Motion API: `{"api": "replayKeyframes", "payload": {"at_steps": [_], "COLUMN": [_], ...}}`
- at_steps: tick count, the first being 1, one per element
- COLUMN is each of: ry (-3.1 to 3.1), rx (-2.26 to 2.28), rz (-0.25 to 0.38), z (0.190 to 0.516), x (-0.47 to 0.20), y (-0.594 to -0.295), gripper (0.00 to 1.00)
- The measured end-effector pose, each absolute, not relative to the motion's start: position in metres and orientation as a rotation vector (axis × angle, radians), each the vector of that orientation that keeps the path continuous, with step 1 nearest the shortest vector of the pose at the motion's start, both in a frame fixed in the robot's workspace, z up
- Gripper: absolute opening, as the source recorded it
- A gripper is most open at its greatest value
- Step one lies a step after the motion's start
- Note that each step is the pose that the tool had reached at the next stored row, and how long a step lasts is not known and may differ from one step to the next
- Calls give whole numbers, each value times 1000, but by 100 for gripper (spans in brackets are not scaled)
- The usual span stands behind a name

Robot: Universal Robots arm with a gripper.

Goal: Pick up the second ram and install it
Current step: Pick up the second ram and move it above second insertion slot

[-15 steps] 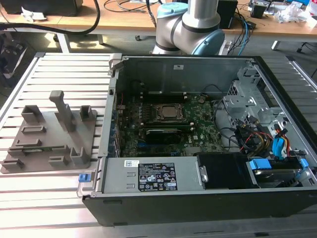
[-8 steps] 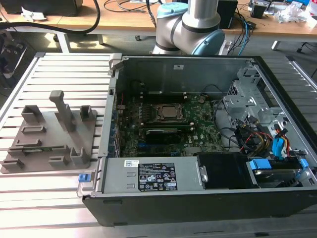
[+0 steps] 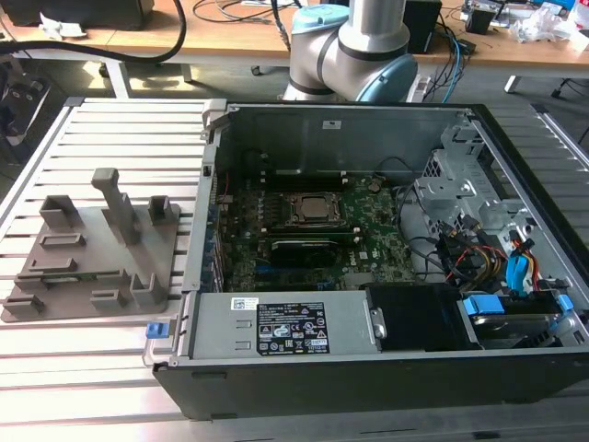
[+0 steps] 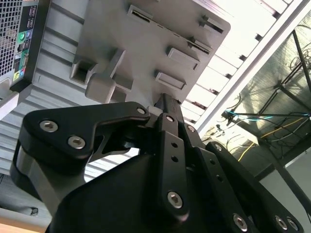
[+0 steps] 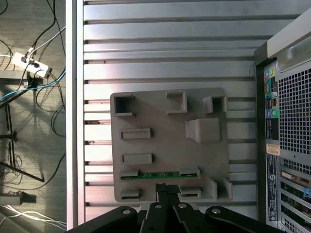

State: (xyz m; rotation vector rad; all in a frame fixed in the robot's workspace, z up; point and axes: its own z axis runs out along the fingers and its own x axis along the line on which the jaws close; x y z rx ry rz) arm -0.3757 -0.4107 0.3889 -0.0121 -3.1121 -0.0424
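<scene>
The second ram (image 5: 159, 174), a thin green stick, lies in a slot of the grey fixture plate (image 5: 170, 145) in the first wrist view. My gripper (image 5: 167, 187) hangs above the plate, beside the stick's middle. Its black fingers are pressed together with nothing between them. The second wrist view has the same gripper (image 4: 165, 99), shut, with the fixture plate (image 4: 146, 43) beyond its tips. In the exterior view the fixture plate (image 3: 92, 253) sits on the slatted table at the exterior view's left of the open computer case (image 3: 368, 249).
Inside the case lies the green motherboard (image 3: 368, 230) with its CPU socket (image 3: 308, 209). Drive bays and cables (image 3: 488, 258) fill the case's right part. The arm's base (image 3: 354, 46) stands behind the case. Cables and a power strip (image 5: 31, 68) lie on the floor beside the table.
</scene>
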Motion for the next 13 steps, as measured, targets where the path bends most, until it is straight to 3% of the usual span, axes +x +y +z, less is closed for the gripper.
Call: {"api": "replayKeyframes", "payload": {"at_steps": [13], "ry": [-3054], "rx": [577], "rz": [-32], "z": [389], "x": [-376], "y": [-411], "gripper": [11]}}
